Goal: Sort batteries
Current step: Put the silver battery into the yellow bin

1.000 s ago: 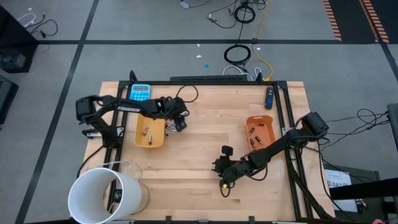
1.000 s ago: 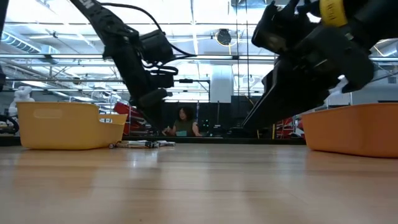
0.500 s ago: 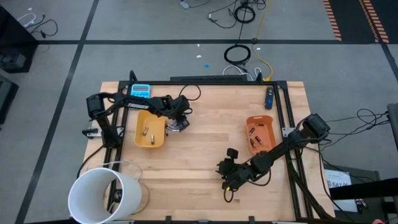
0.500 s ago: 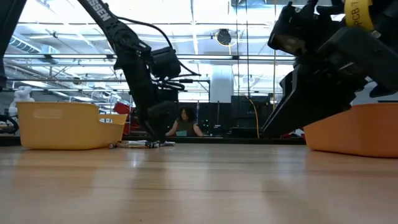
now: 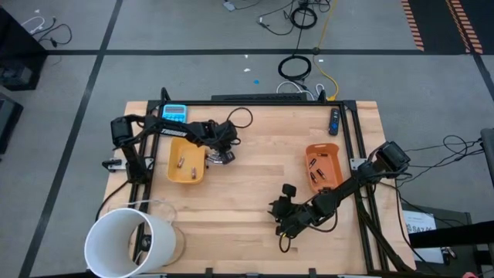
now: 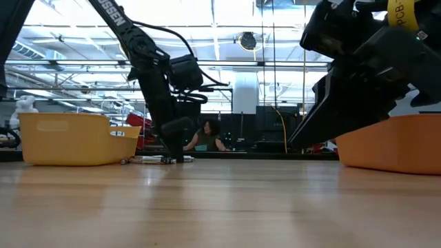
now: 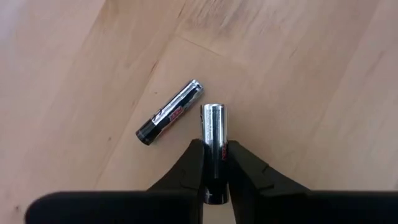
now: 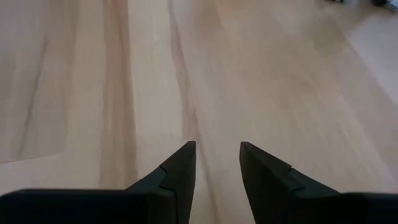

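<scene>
The left gripper [image 7: 214, 163] is now down at the table [image 5: 255, 177] just right of the yellow tray [image 5: 187, 161]; a second ago it hung a little higher over the same spot with its jaws wider. Its fingers have closed narrowly on one silvery battery [image 7: 213, 134], pinched lengthwise between the tips. A second, darker battery [image 7: 170, 112] lies loose on the wood just beside the held one, not touching it. Two more cells [image 5: 182, 164] rest in the yellow tray, others in the orange tray [image 5: 323, 164]. The right gripper [image 8: 217, 167] has shifted slightly to the right, low over bare wood, fingers parted and holding nothing.
</scene>
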{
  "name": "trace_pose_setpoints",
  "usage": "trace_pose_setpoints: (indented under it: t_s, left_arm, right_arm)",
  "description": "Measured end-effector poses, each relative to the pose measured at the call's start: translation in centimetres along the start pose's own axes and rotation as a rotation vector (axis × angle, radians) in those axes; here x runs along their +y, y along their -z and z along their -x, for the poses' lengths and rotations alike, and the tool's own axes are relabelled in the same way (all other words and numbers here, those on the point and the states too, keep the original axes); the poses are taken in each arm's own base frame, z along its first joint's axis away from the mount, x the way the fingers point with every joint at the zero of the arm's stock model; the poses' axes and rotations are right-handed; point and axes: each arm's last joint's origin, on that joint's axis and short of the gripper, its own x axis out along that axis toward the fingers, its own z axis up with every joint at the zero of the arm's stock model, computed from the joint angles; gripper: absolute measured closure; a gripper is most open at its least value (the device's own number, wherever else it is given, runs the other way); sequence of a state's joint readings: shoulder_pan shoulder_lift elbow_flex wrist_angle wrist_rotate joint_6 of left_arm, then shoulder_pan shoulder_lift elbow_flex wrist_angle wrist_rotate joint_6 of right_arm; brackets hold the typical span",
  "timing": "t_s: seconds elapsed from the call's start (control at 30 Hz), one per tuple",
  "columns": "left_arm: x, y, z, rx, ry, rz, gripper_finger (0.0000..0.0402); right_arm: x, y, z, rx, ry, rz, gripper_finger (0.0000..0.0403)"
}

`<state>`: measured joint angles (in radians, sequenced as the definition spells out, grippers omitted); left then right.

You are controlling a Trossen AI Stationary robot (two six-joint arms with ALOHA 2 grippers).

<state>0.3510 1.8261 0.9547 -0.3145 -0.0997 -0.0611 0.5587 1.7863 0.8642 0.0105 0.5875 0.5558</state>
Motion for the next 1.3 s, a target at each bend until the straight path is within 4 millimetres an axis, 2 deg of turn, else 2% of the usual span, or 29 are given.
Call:
trace_pose_setpoints:
  t_s: [0.17, 0.4, 0.53, 0.73, 0.93, 1.1, 1.2, 1.3]
  left_arm:
    - [-0.7, -0.2, 1.7, -0.019, -0.004, -0.04, 0.0357]
    - [-2.2, -0.4, 6.9, -0.129, 0.018, -0.049, 0.0357]
    - [-3.0, 0.5, 10.0, -0.143, 0.043, -0.01, 0.0357]
    - [-4.4, 2.9, 13.2, -0.072, 0.067, 0.041, 0.035]
    - [-5.3, 6.6, 14.1, 0.112, -0.046, 0.102, 0.0348]
    - [-5.8, 8.4, 13.7, 0.176, -0.115, 0.098, 0.0341]
    - [-5.9, 9.0, 13.4, 0.186, -0.147, 0.073, 0.0312]
    - [-5.9, 9.0, 13.4, 0.175, -0.168, 0.05, 0.0259]
  right_arm:
    - [-0.3, -0.2, -0.2, -0.008, 0.021, 0.027, 0.0287]
    - [-0.9, -0.5, -0.6, -0.002, 0.041, 0.054, 0.0287]
    - [-1.0, -0.5, -0.6, 0.001, 0.041, 0.074, 0.0287]
    - [-0.9, -0.5, -0.6, 0.002, 0.037, 0.084, 0.0287]
    - [-0.9, -0.4, -0.6, 0.01, 0.023, 0.084, 0.0287]
    - [-0.8, -0.5, -0.6, 0.01, 0.016, 0.082, 0.0287]
    - [-0.8, -0.5, -0.6, 0.009, 0.015, 0.083, 0.0287]
    - [-0.8, -0.5, -0.6, 0.008, 0.014, 0.074, 0.0287]
